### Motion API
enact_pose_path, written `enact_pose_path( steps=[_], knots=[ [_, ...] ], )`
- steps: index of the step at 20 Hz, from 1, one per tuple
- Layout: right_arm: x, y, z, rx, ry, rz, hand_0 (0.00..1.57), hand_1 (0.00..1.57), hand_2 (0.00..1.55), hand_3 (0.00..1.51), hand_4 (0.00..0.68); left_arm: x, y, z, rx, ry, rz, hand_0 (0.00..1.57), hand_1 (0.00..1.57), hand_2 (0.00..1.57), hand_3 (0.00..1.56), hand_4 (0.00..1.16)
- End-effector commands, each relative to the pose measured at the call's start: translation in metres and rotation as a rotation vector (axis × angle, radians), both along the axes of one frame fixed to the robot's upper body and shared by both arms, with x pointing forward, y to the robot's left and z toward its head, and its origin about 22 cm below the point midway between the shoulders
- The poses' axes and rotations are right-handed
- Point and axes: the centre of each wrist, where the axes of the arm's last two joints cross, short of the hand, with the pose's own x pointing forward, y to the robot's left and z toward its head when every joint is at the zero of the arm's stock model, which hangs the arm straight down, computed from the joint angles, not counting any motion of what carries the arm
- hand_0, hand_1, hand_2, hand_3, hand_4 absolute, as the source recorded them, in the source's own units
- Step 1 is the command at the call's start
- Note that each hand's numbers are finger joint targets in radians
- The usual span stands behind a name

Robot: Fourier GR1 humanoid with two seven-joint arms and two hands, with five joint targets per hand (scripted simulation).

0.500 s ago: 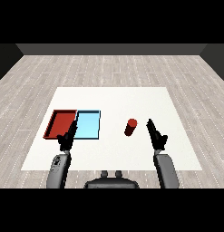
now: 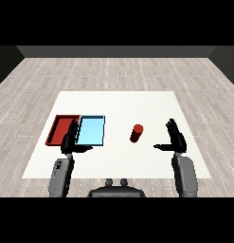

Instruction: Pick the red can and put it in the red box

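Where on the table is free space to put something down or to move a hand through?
Bare patches: between the light blue tray and the red can, and the far table beyond them. Crowded: the left hand over the red tray; the right hand is near the can.

Left robot hand (image 2: 71, 141) open, raised, right robot hand (image 2: 175, 139) open, thumb out

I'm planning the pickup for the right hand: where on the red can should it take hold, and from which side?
Probably round the middle of its side wall, coming from the can's right. The red can stands upright on the table, so its curved wall suits curling fingers. The right hand is open on that side, thumb pointing toward the can, with bare table between them.
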Motion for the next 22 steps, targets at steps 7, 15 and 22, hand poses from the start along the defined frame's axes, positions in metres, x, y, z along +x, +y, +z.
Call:
enact_pose_path(
  steps=[7,15,22],
  knots=[
    [0.011,-0.026,-0.036,0.045,-0.158,0.034,0.0,0.0,0.0,0.0,0.0,0.003,0.009,0.0,-0.02,-0.219,0.005,0.0,0.0,0.0,0.0,0.0],
    [0.022,-0.037,-0.026,0.066,-0.125,0.068,0.0,0.0,0.0,0.0,0.0,0.003,-0.008,-0.01,-0.063,-0.21,-0.026,0.0,0.0,0.0,0.0,0.0],
    [0.036,0.004,-0.033,0.1,-0.078,0.069,0.0,0.0,0.0,0.0,0.0,-0.008,0.02,-0.027,-0.072,-0.208,-0.016,0.0,0.0,0.0,0.0,0.0]
  ],
)
